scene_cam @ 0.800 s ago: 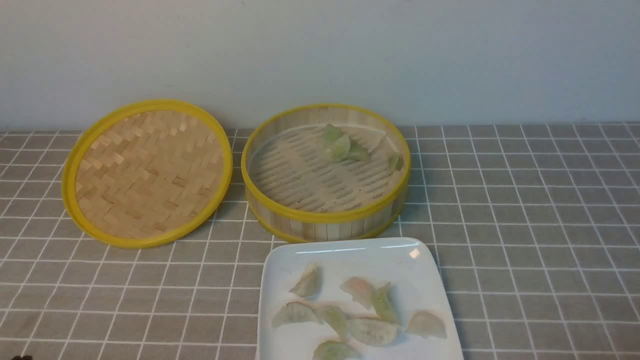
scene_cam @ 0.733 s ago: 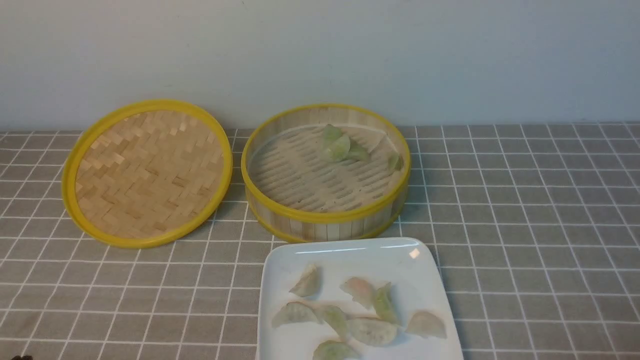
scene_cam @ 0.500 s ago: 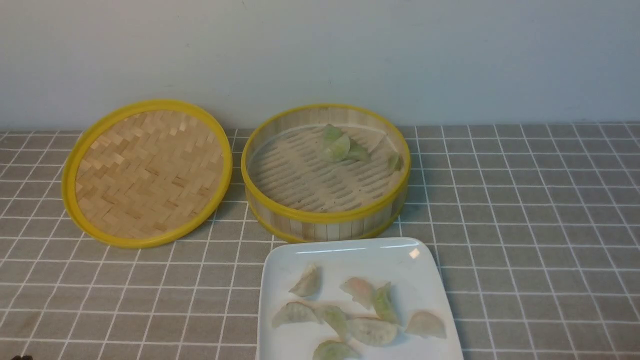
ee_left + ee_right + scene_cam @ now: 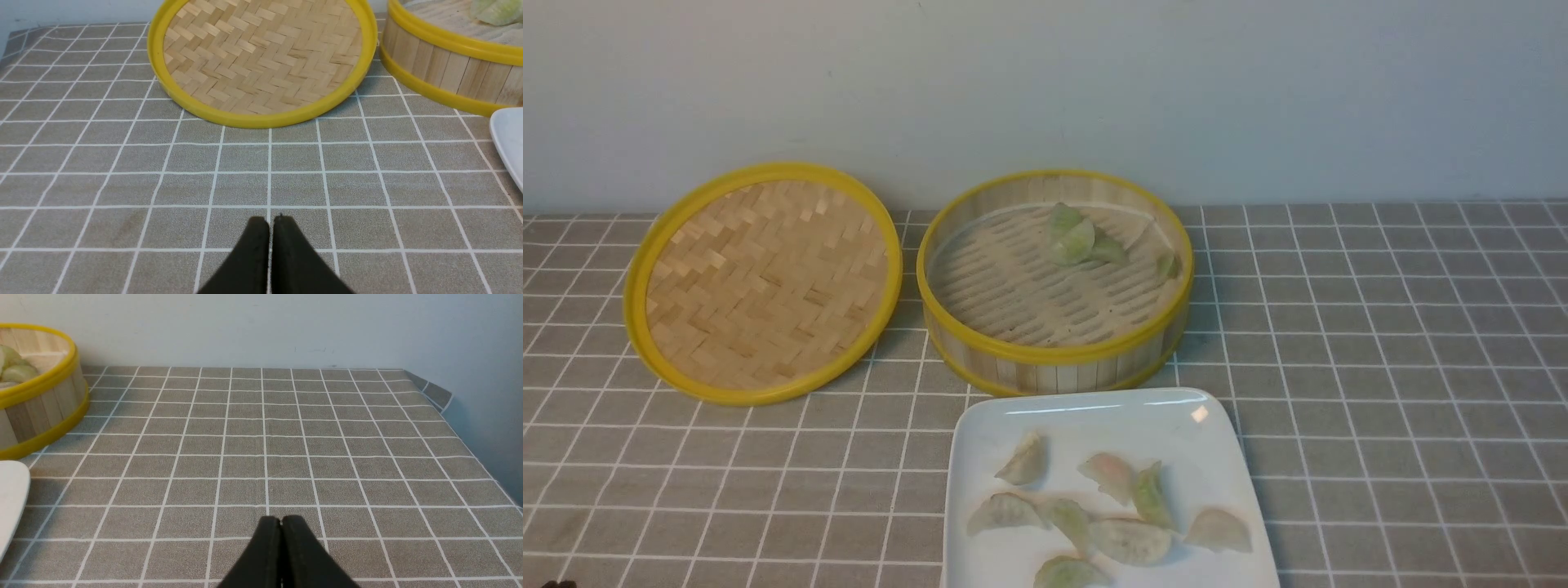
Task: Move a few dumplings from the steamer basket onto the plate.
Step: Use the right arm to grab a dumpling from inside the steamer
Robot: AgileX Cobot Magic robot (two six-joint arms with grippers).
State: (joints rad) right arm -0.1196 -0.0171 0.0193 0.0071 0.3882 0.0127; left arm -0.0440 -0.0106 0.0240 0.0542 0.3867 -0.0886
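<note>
The steamer basket (image 4: 1054,353) stands at the back middle of the table, and a small cluster of pale green dumplings (image 4: 1078,238) lies at its far side. In front of it the white plate (image 4: 1094,412) holds several dumplings (image 4: 1131,541). Neither arm reaches into the front view. My left gripper (image 4: 270,222) is shut and empty, low over bare cloth, well short of the basket (image 4: 445,65). My right gripper (image 4: 281,521) is also shut and empty over the cloth, to the right of the basket (image 4: 41,412) and the plate's edge (image 4: 10,498).
The woven basket lid (image 4: 764,282) lies tilted against the wall left of the basket and fills the far part of the left wrist view, lid (image 4: 263,57). A grey checked cloth covers the table; its right edge and corner (image 4: 439,396) meet the wall.
</note>
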